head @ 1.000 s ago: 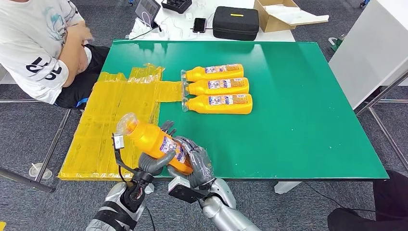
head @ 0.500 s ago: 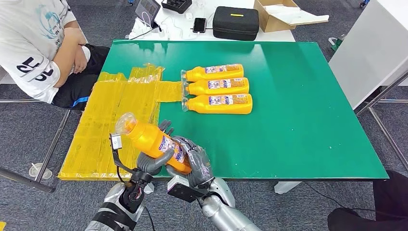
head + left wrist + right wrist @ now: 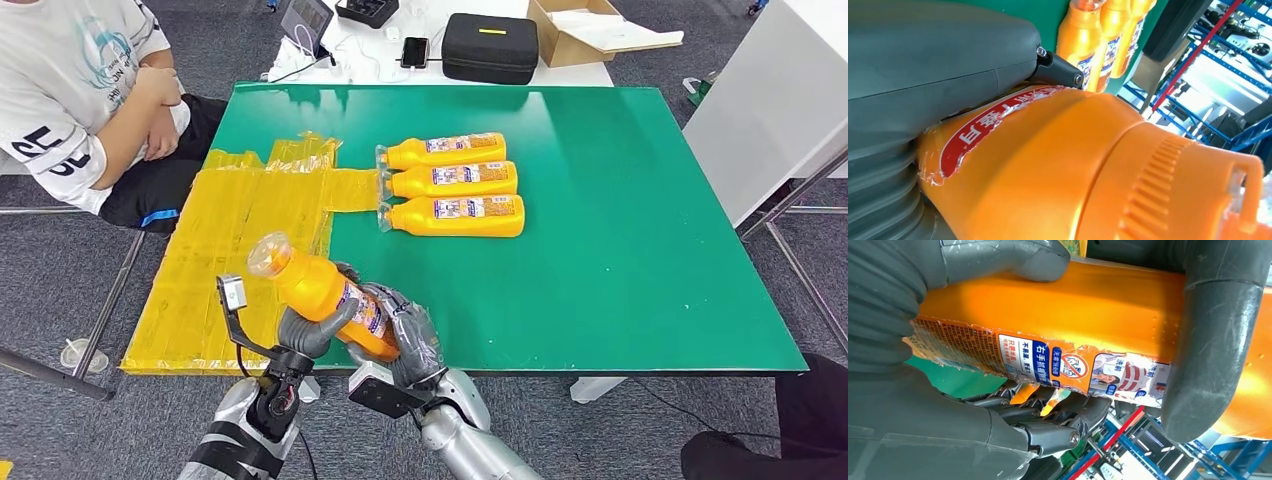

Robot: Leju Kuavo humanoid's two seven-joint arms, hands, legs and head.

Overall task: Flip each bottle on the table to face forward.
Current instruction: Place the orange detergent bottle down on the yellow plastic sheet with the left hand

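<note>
— Where is the orange bottle (image 3: 322, 296)?
— Lifted over the green surface's (image 3: 620, 250) near edge, tilted, gripped by both the left robot hand (image 3: 310, 330) and right robot hand (image 3: 405, 335).
— Others?
— Three bottles (image 3: 452, 184) lie side by side mid-surface.

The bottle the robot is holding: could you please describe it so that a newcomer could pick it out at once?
Start at the green table and go to its near edge, beside the yellow sheet. There an orange bottle is held off the table by the left hand and the right hand. Unlike the three bottles lying side by side on the table, it is tilted with its clear cap up.
</note>
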